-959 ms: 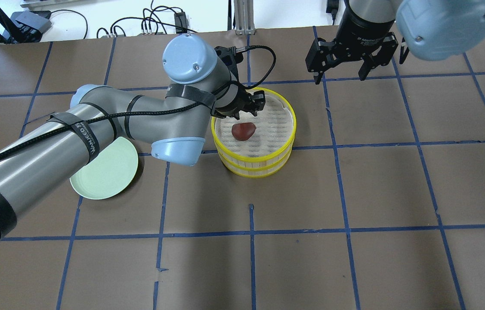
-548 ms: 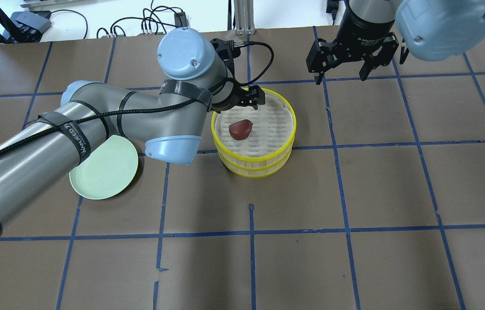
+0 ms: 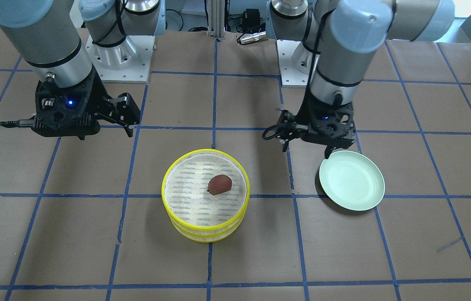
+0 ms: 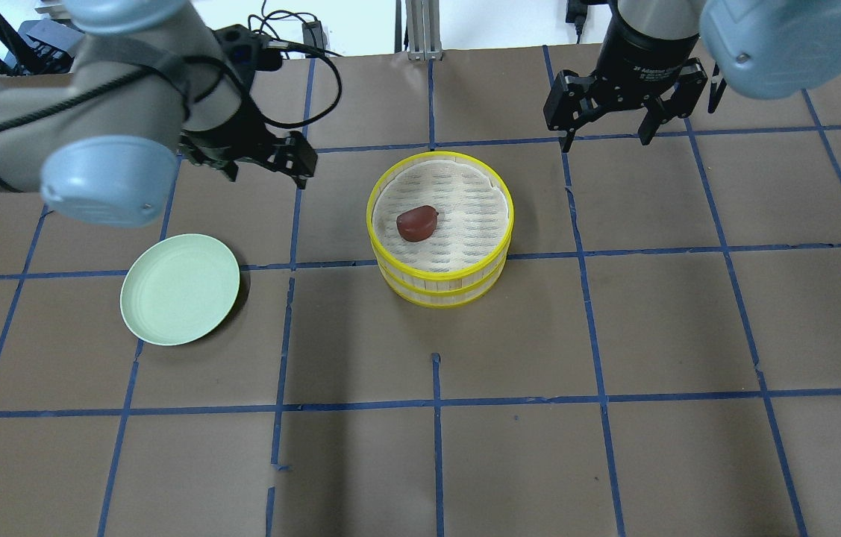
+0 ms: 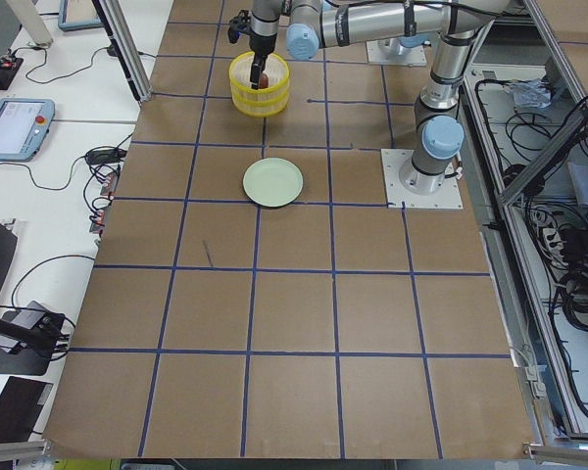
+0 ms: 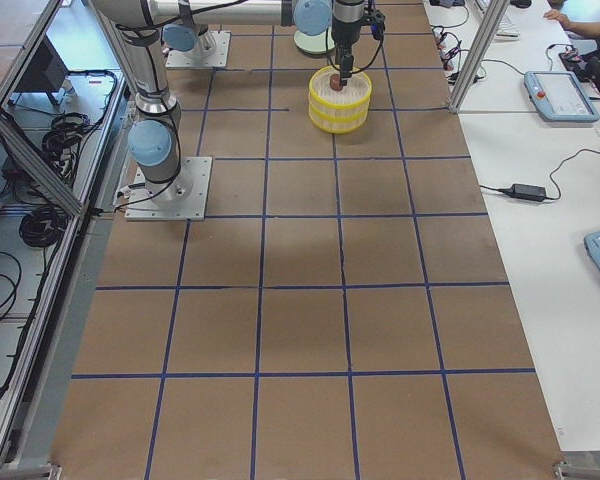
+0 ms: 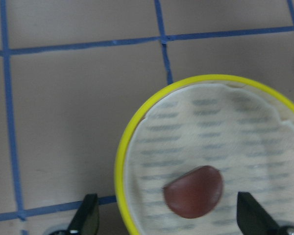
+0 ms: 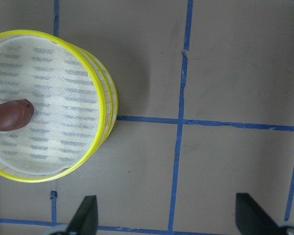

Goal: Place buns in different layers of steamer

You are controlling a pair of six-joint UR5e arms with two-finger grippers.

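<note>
Two yellow-rimmed steamer layers are stacked at the table's middle, the top layer (image 4: 511, 212) on the lower layer (image 4: 450, 295). The reddish-brown bun (image 4: 417, 223) lies on the top layer's mesh, and it also shows in the front view (image 3: 220, 184) and both wrist views (image 7: 193, 191) (image 8: 11, 115). The white bun is hidden. My left gripper (image 4: 269, 173) is open and empty, left of the steamer and beyond the plate. My right gripper (image 4: 607, 139) is open and empty, beyond and to the right of the steamer.
A pale green plate (image 4: 180, 300) lies empty to the left of the steamer, with my left gripper (image 3: 306, 148) near its far rim. Blue tape lines grid the brown table. Cables lie along the far edge.
My left arm has drawn back from over the steamer, to the left, with its gripper open and empty. The brown bun stays on the top layer. My right gripper has barely moved.
</note>
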